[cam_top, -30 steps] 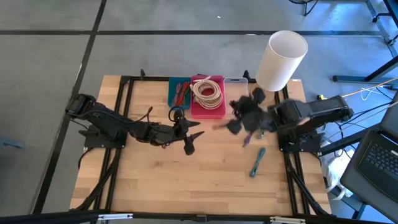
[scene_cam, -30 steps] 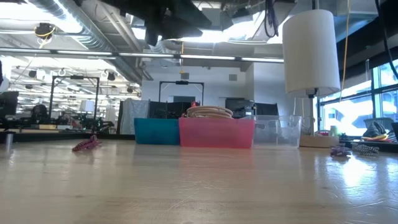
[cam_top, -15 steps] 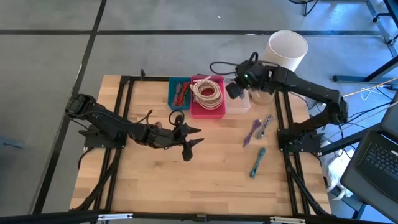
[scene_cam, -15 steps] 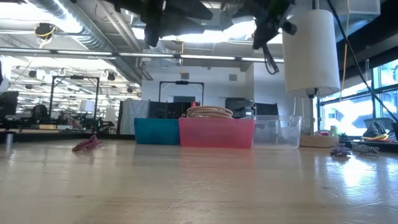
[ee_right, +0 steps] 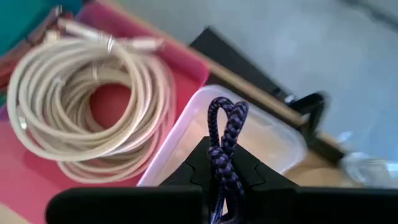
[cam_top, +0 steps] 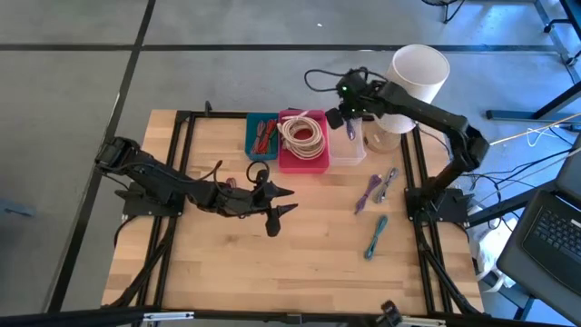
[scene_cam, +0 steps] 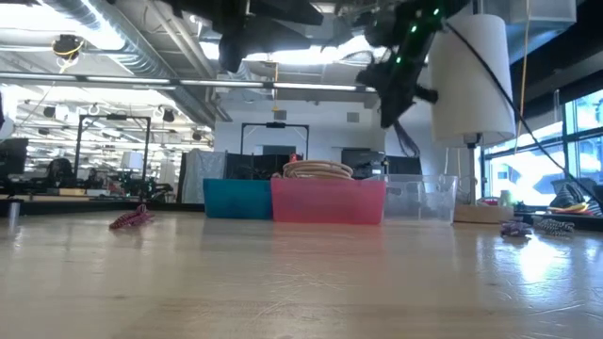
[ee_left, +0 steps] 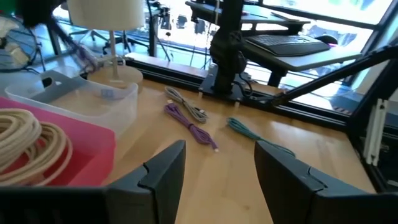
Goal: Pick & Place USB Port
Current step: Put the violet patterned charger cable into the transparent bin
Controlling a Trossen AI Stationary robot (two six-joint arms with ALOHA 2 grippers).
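R gripper [ee_right: 225, 167], top centre of high view, pinches purple cable [ee_right: 224, 134] over clear bin [cam_top: 348, 145], prob. to drop it in; L gripper [ee_left: 214, 168] spread, idle mid-table.

Both arms are matte black, built of jointed tubular links. The right arm [cam_top: 427, 113] carries a looping black cable and a green light; the left tool [ee_left: 214, 171] ends in broad angular fingers.

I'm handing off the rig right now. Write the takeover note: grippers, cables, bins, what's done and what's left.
Right gripper: shut on a purple braided cable, held above the clear bin.
Left gripper: open, empty, over the table's middle.
Pink bin holds a coiled beige cable; blue bin holds red cable.
Left on the table: purple, grey and teal cable.
Next: probably release into the clear bin.
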